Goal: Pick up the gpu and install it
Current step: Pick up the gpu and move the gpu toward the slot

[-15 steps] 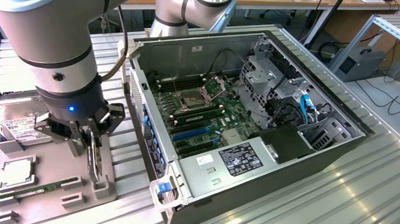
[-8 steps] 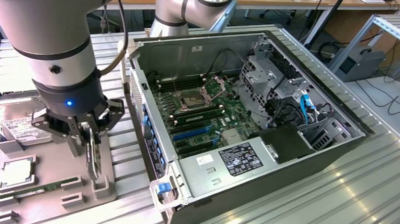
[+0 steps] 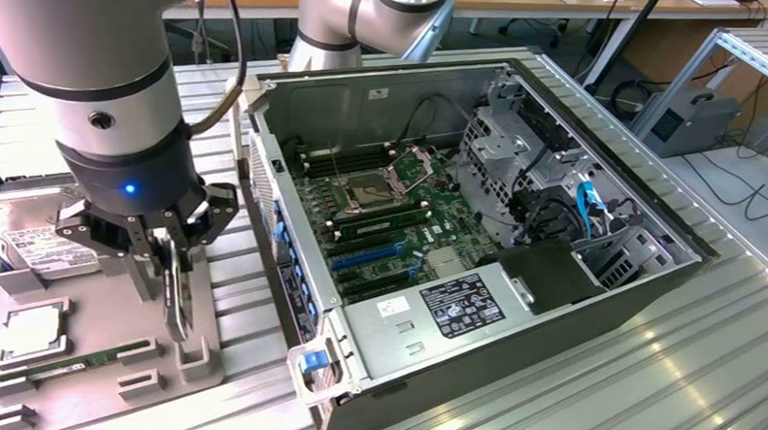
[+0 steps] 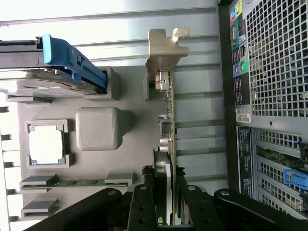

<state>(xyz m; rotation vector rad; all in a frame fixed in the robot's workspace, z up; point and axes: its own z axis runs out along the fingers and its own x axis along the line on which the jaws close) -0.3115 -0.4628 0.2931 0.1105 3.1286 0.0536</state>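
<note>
One pincer [image 4: 164, 188] clamps the one gpu [image 4: 169, 126], upright above one grey tray [image 4: 132, 156].

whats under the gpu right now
The gpu hangs on edge above the grey holder tray, which lies on the ribbed metal table. The gripper is at its top edge. Its lower edge hangs clear of the tray.

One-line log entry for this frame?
phase: lift | claw: shut on gpu | gpu: on edge above tray, lifted | case: open, beside tray
</note>
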